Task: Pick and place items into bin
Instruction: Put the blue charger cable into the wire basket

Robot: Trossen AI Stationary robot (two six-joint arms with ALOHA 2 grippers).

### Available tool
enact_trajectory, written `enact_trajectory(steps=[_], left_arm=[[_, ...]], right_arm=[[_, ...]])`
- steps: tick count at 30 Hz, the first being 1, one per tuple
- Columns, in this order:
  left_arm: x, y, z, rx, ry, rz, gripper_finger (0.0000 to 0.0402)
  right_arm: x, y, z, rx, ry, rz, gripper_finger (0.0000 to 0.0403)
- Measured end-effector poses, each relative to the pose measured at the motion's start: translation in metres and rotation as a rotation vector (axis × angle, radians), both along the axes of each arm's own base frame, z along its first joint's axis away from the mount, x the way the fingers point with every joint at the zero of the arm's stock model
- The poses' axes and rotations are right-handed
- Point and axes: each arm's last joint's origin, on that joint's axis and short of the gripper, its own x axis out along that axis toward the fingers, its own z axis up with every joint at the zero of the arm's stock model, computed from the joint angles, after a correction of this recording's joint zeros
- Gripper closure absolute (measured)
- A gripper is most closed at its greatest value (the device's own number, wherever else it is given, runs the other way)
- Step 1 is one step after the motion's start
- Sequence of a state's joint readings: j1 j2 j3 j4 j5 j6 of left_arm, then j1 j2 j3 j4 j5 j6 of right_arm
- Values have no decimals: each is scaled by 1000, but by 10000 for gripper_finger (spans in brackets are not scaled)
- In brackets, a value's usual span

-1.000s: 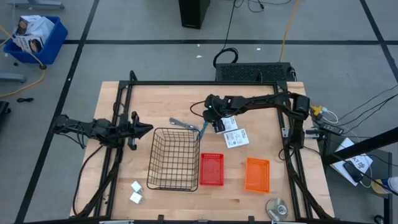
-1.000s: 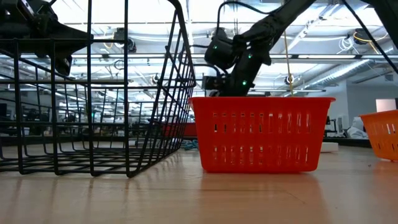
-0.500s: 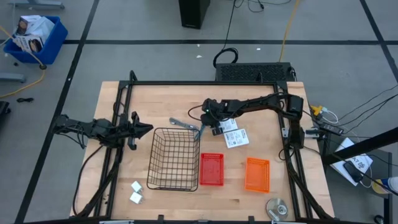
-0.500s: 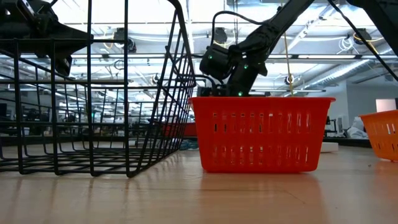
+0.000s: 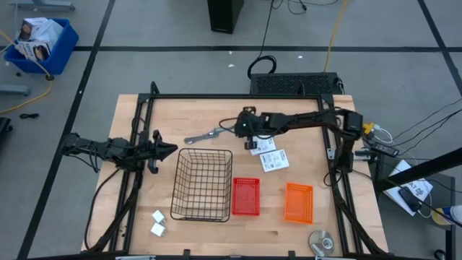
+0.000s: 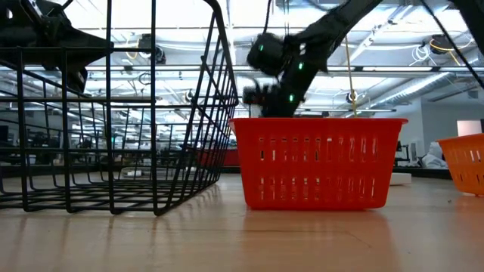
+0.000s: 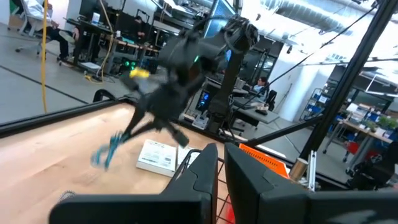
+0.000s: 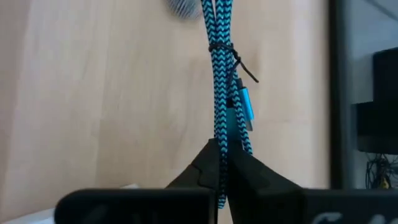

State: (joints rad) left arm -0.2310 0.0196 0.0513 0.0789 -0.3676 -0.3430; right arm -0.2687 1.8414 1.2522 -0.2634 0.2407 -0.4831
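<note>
A slim bundle of teal braided cord (image 8: 222, 74) sticks out from my right gripper (image 5: 242, 130), which is shut on it beyond the far edge of the black wire basket (image 5: 203, 185). In the left wrist view the bundle (image 7: 111, 148) slants down below that gripper. White cards with dark print (image 5: 273, 157) lie flat to its right. Two small white blocks (image 5: 157, 222) lie near the front left. My left gripper (image 5: 172, 150) waits shut, left of the basket, touching nothing. My right gripper pinches the cord bundle near one end (image 8: 221, 142) between its two fingers, several strands together. The fingers lie along the bundle, which runs straight out beyond the fingertips toward the table's left. In the left wrist view the bundle slants downward and looks lifted off the table.
A red bin (image 5: 245, 196) stands right of the wire basket and an orange bin (image 5: 298, 202) farther right. A round silver disc (image 5: 322, 240) lies at the front right corner. A black frame (image 5: 238, 97) runs around the table.
My right gripper has shut on the cord bundle and risen a little toward the far edge. The bundle, which lay by the basket's far right corner, has come up and now points toward the table's left.
</note>
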Motion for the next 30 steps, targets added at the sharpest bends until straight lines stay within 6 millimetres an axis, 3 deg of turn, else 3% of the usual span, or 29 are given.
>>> enact_trajectory(steps=[6, 9, 13, 17, 21, 25, 30], left_arm=[[0, 0, 0, -16, -3, -1, 369], [0, 0, 0, -32, -5, -3, 369], [0, 0, 0, -34, -9, -3, 369], [0, 0, 2, -35, -27, -3, 369], [-1, 0, 5, -43, -60, -4, 369], [-1, 0, 6, -44, -68, -4, 369], [-1, 0, 7, -45, -75, -4, 369]], right_arm=[[-15, 16, 63, 13, -219, -37, 399], [-18, 45, 85, 53, -302, 31, 400], [-14, 93, 97, 92, -386, 150, 401], [-8, 135, 100, 183, -484, 207, 401], [-3, 162, 97, 276, -532, 244, 401], [11, 177, 85, 373, -600, 252, 401], [30, 179, 49, 437, -562, 238, 401]])
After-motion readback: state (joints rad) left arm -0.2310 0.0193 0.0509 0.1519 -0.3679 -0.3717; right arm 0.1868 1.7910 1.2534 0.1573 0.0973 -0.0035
